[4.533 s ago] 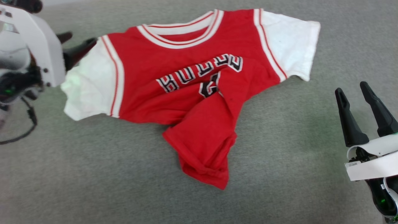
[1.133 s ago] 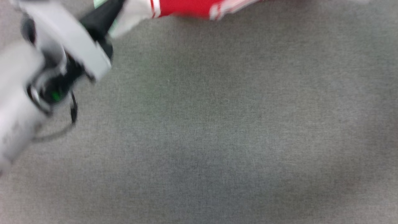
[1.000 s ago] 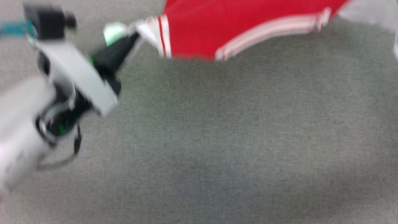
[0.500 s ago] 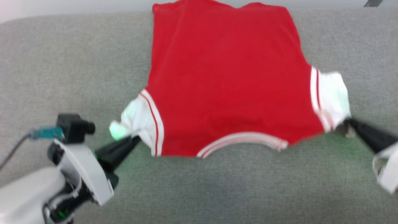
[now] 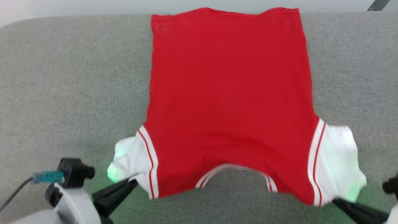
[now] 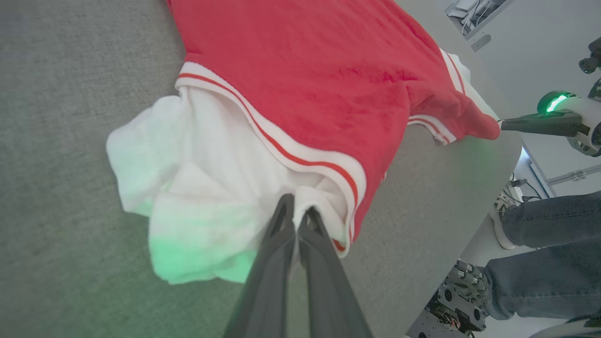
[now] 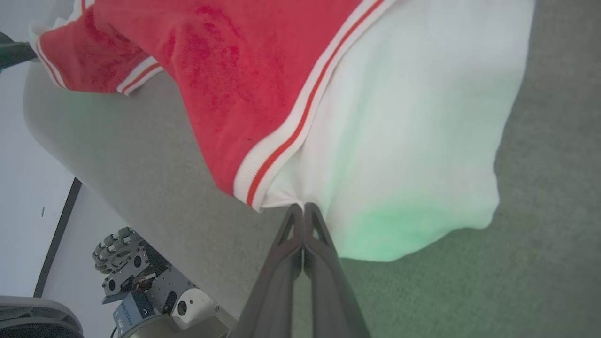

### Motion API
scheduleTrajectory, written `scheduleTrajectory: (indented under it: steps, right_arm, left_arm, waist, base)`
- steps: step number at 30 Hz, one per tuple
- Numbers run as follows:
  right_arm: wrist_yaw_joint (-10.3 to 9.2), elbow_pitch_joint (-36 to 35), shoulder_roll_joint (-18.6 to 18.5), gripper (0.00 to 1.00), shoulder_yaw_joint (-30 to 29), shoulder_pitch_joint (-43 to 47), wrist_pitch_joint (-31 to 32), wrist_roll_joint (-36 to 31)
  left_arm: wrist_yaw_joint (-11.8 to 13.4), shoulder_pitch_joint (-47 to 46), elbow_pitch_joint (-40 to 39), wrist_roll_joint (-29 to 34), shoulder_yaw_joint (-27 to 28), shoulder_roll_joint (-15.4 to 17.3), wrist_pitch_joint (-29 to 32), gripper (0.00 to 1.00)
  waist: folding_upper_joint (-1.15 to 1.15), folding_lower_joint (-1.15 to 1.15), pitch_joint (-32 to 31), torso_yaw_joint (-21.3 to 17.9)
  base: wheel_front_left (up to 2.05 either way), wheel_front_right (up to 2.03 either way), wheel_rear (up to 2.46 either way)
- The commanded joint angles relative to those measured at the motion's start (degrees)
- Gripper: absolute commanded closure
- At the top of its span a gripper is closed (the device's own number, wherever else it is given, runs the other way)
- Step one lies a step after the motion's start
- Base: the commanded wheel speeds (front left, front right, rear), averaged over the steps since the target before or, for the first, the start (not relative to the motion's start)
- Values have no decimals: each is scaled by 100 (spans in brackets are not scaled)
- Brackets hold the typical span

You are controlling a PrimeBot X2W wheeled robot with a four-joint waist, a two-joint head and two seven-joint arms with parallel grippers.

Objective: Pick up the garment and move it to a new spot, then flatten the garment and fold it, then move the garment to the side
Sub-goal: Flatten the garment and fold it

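The garment lies spread on the grey padded table, plain red back up, hem at the far edge, collar and white sleeves toward me. My left gripper is shut on the left white sleeve's near corner. My right gripper is shut on the right sleeve's near corner. The garment sags between the two grips, with the collar trim curving over the table. The garment shows red body and white sleeve beside the striped seam.
The table's near edge drops off just behind my grippers. A person's legs in jeans stand beside the table, near the robot's wheeled base. Bare grey surface lies left and right of the garment.
The head camera has tilted and the view has shifted. Both grippers have drawn the garment toward me, and it now lies flatter and longer, back side up.
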Motion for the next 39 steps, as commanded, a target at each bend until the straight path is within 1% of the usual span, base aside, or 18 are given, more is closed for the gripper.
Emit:
scheduleTrajectory:
  steps: [1,3,7,10,13,18,20,22,24,27,28,30,32,33,35,36,37,39]
  right_arm:
    - [-8,-123,54,100,-172,304,163,5]
    - [-8,-394,59,100,-327,680,421,59]
    - [-8,-772,132,100,-834,1267,820,136]
    - [-8,-941,257,100,-1128,1402,980,-25]
    - [-8,-967,379,100,-1164,1219,1124,-286]
    - [-8,-750,524,100,-799,697,1371,-726]
    - [-8,-519,548,100,-565,426,1408,-924]
    - [-9,-226,607,100,-297,156,1357,-1121]
    - [-9,99,658,100,-5,-90,1287,-1325]
    - [-9,574,727,100,432,-370,1131,-1565]
    - [-9,574,727,100,432,-370,1131,-1565]
    - [-9,851,761,100,706,-505,1029,-1670]
    - [-11,1047,849,100,848,-621,836,-1667]
    - [-13,1127,882,97,883,-691,728,-1648]
    - [-17,1202,881,61,911,-820,511,-1703]
    - [-17,1214,884,37,909,-854,408,-1695]
    - [-17,1191,886,0,889,-888,318,-1638]
    - [-17,1073,847,0,744,-887,213,-1496]
  left_arm:
    - [13,155,-110,-33,1,103,-29,100]
    - [13,287,-281,-90,-3,235,-36,100]
    - [55,483,-523,-299,46,526,-57,100]
    - [90,569,-613,-341,60,537,-65,100]
    - [92,585,-537,-265,51,342,-12,100]
    - [112,491,-127,-225,91,-147,-24,100]
    - [204,474,167,-127,84,-344,-35,100]
    - [383,448,494,29,84,-511,-35,100]
    - [466,491,794,139,71,-740,-33,100]
    - [412,587,1104,145,49,-994,-33,100]
    - [412,587,1104,145,49,-994,-33,100]
    - [385,622,1271,191,46,-1098,-29,100]
    - [360,662,1401,187,73,-1158,-38,100]
    - [355,680,1443,173,106,-1186,-45,100]
    - [321,739,1500,189,156,-1219,-51,100]
    - [317,778,1506,184,198,-1245,-46,100]
    - [307,811,1497,162,247,-1270,-50,100]
    - [271,894,1453,155,370,-1308,-57,100]
  waist:
    - [0,0,10,10]
    - [0,0,19,20]
    - [0,0,46,18]
    - [0,0,59,17]
    - [0,0,64,14]
    - [0,0,61,-3]
    - [0,0,65,-8]
    - [0,0,63,-16]
    - [0,0,66,-18]
    - [0,0,70,3]
    - [0,0,70,3]
    - [0,0,75,11]
    - [0,0,78,7]
    - [0,0,76,3]
    - [0,0,64,-18]
    - [0,0,56,-31]
    - [0,0,49,-51]
    - [0,0,25,-77]
  base:
    - [0,0,0]
    - [0,0,0]
    - [0,0,0]
    - [0,0,0]
    - [0,0,0]
    - [0,0,0]
    - [0,0,0]
    - [0,0,0]
    - [0,0,0]
    - [0,0,0]
    - [0,0,0]
    - [0,0,0]
    - [0,0,0]
    - [0,0,0]
    - [0,0,0]
    - [0,0,0]
    - [0,0,0]
    - [0,0,0]
